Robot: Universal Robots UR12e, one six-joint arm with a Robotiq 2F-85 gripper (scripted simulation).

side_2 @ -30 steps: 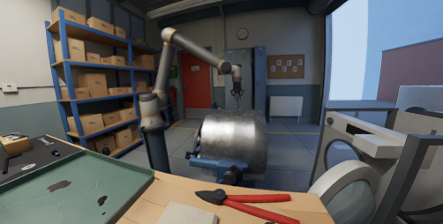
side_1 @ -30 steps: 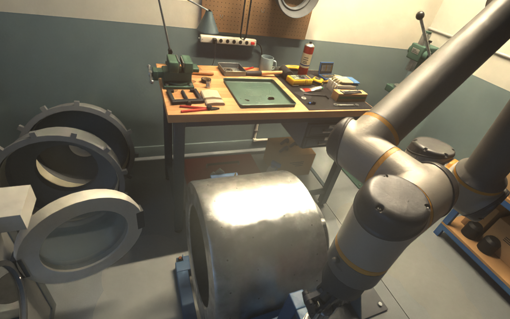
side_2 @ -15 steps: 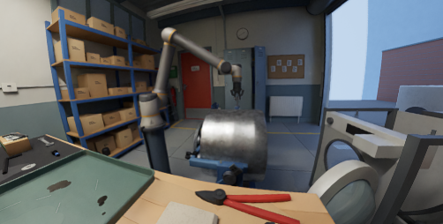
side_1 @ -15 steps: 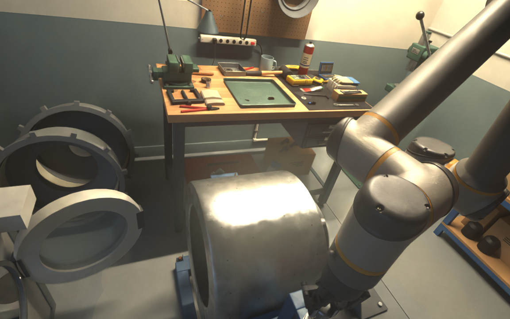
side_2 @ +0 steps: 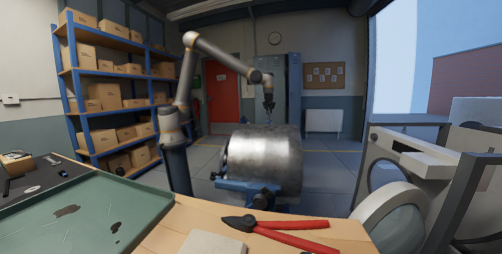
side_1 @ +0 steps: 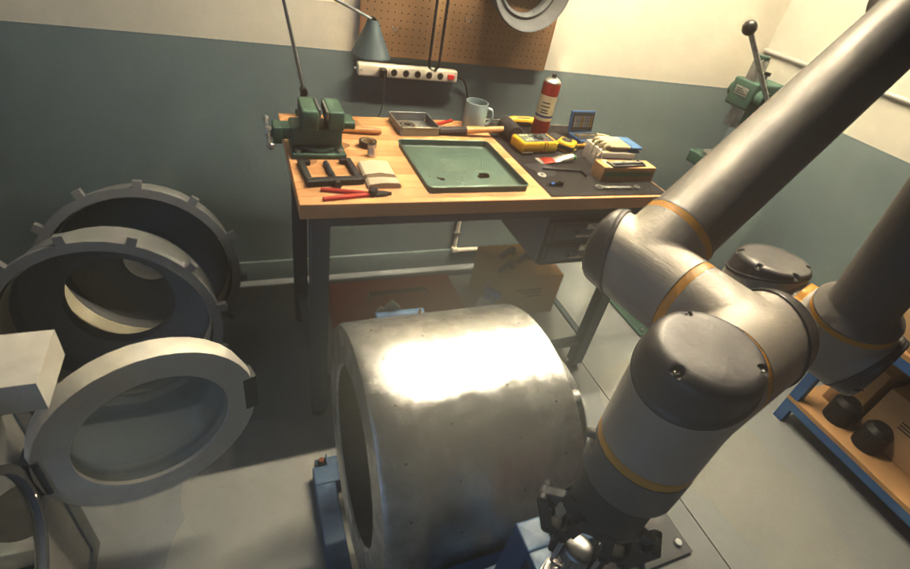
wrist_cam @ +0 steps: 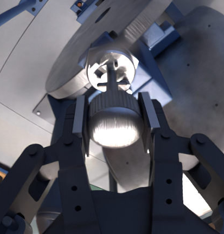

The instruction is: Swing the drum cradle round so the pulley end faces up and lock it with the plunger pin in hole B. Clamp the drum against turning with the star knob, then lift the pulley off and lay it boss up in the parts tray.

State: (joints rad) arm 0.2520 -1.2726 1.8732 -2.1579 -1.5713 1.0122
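Note:
The knurled knob of the plunger pin (wrist_cam: 115, 119) sits between my fingers. My gripper (wrist_cam: 116, 119) is closed on it. The pin's thin shaft runs up into a round steel housing (wrist_cam: 111, 71) on the blue cradle frame. A grey index plate (wrist_cam: 103, 35) with a dark hole lies beyond. The steel drum (side_1: 444, 417) lies on its side in the blue cradle (side_2: 247, 189), its open mouth toward the left in the side camera. My gripper (side_1: 582, 548) is at the drum's right end, low by the frame. The green parts tray (side_1: 460, 165) lies on the bench. The pulley and star knob are hidden.
Grey washer tub rings (side_1: 112, 283) and a washer front (side_2: 400, 172) stand to the left of the drum. The wooden bench (side_1: 458, 191) holds a vise (side_1: 313, 127), red pliers (side_2: 285, 228) and tools. Blue shelving with boxes (side_2: 115, 102) stands behind my arm.

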